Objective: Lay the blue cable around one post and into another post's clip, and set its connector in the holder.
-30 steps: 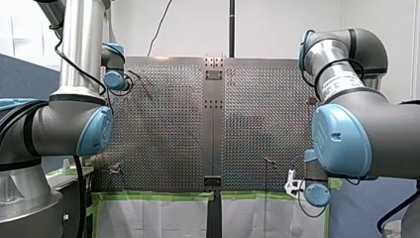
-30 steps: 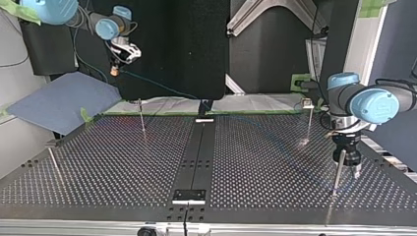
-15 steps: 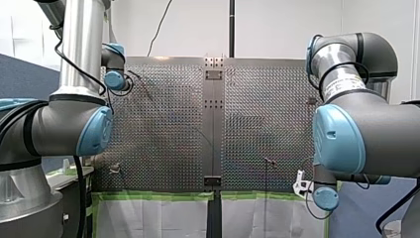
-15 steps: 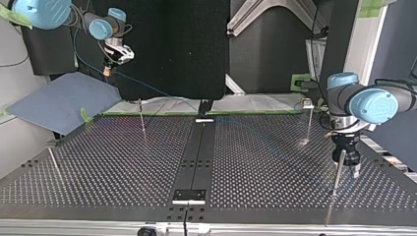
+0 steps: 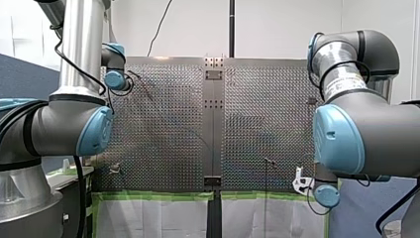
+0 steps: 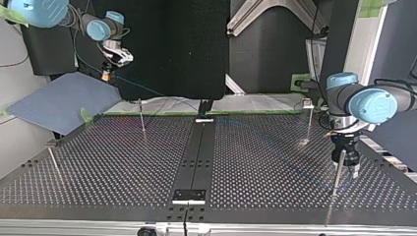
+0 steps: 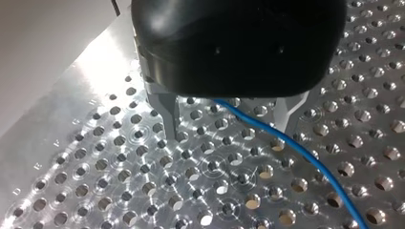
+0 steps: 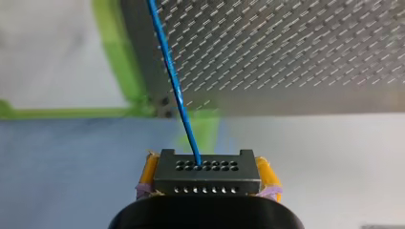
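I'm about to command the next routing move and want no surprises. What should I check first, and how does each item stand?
1. Right gripper grips connector: ok, clamped in its jaws.
2. Blue cable joined to connector: ok.
3. Left gripper jaws open: ok, cable passes between them unclamped.
4. Cable around a post: cannot tell, too faint.
5. Connector seated: not ok, held in the air beyond the table edge.

White wall (image 5: 277, 29) behind perforated metal surface (image 5: 163, 124); black pole (image 5: 231, 27) against it, centre. Dark blue partition (image 5: 20, 74) at front view's left. Green tape (image 5: 153, 196) along surface's near edge, white sheeting (image 5: 148, 218) below. Top view: black panel (image 6: 172, 49) at back, blue sheet (image 6: 59, 101) at left, tilted
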You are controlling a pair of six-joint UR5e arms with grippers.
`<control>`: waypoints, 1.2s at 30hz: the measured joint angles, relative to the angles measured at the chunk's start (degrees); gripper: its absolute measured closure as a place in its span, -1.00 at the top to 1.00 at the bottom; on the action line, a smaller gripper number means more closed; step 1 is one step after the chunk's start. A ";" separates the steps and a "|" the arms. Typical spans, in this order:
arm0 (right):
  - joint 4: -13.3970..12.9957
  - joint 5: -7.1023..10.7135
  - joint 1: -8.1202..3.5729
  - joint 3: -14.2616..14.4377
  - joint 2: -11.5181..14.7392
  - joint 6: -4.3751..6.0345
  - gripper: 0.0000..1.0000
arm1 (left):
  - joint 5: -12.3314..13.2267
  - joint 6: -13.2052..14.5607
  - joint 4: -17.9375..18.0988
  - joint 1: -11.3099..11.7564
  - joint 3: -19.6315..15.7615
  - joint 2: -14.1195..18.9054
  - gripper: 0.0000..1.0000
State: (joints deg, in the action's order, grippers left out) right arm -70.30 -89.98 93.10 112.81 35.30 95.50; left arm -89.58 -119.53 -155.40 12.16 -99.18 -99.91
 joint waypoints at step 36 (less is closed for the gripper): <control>0.77 16.83 0.49 -1.66 4.57 2.29 -1.00 | -4.63 -8.06 -8.39 0.32 0.11 2.59 0.98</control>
State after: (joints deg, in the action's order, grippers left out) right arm -69.53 -73.15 93.60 111.15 39.87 97.79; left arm -94.21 -127.58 -163.80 12.48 -99.07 -97.32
